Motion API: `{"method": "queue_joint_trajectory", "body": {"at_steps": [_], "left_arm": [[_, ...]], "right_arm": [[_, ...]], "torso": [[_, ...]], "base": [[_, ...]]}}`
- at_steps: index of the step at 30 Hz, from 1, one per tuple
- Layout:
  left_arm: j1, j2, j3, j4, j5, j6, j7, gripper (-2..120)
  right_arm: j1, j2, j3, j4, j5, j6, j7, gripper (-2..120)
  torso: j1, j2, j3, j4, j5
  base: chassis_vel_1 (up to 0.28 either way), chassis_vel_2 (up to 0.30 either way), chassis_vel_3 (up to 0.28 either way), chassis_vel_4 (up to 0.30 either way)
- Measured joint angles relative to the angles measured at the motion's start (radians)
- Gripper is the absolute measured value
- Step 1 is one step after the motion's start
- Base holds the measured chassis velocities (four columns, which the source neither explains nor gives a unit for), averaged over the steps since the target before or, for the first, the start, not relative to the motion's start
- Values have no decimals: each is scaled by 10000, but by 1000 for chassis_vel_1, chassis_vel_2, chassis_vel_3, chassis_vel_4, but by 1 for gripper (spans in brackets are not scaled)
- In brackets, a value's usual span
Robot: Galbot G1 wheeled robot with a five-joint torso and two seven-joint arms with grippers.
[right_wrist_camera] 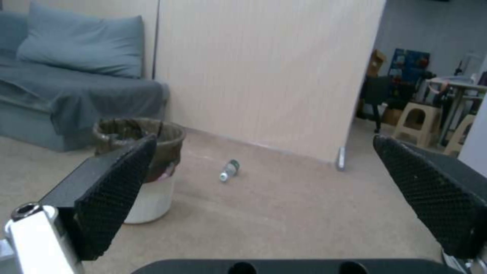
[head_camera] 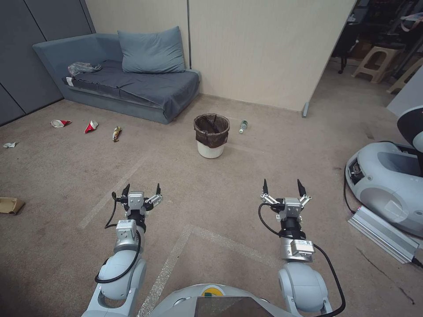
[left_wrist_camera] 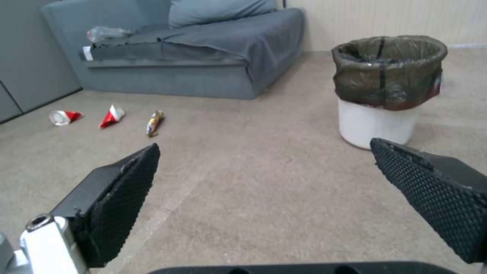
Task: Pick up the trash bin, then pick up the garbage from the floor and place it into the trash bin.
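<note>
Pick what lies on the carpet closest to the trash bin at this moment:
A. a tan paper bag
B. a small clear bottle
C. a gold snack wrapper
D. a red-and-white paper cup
B. The small clear bottle lies on its side just beside the trash bin, toward the wall panel, while the cups, the wrapper and the paper bag lie much farther off on the robot's left.

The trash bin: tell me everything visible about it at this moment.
The small round white plastic trash bin stands upright on the beige carpet, in front of the grey-blue sofa's corner. A dark brown bag lines it, folded down over the rim to cover the upper half; the bare white base shows below. A small clear bottle lies nearby, apart from it. Neither the open left gripper nor the open right gripper touches it.
</note>
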Motion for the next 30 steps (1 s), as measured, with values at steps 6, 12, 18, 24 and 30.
{"method": "queue_joint_trajectory", "body": {"at_steps": [6, 12, 18, 24, 30], "left_arm": [[23, -5, 9, 49, 36, -30, 47, 100], [58, -11, -8, 57, 75, -50, 63, 100], [65, -32, -1, 76, 112, -76, 90, 100], [59, -45, 7, 130, 152, -99, 111, 100], [60, -48, 5, 144, 156, -106, 114, 100]], "right_arm": [[-3, -4, 11, -97, 2, 109, -184, 100], [8, -6, 19, -170, 21, 221, -267, 100], [25, -10, 15, -248, 26, 292, -288, 100], [41, -11, 13, -327, 59, 339, -301, 100], [48, -13, 5, -358, 62, 353, -321, 100]], "torso": [[0, 0, 0, 0, 0], [0, 0, 0, 0, 0], [-1, 0, -1, 1, 1], [0, 0, 0, -1, 0], [0, 0, 1, 1, 0]], "base": [[0, 0, 0, 0], [0, 0, 0, 0], [-27, 42, 26, -21], [-163, 167, 159, -170], [-224, 235, 229, -219]]}}
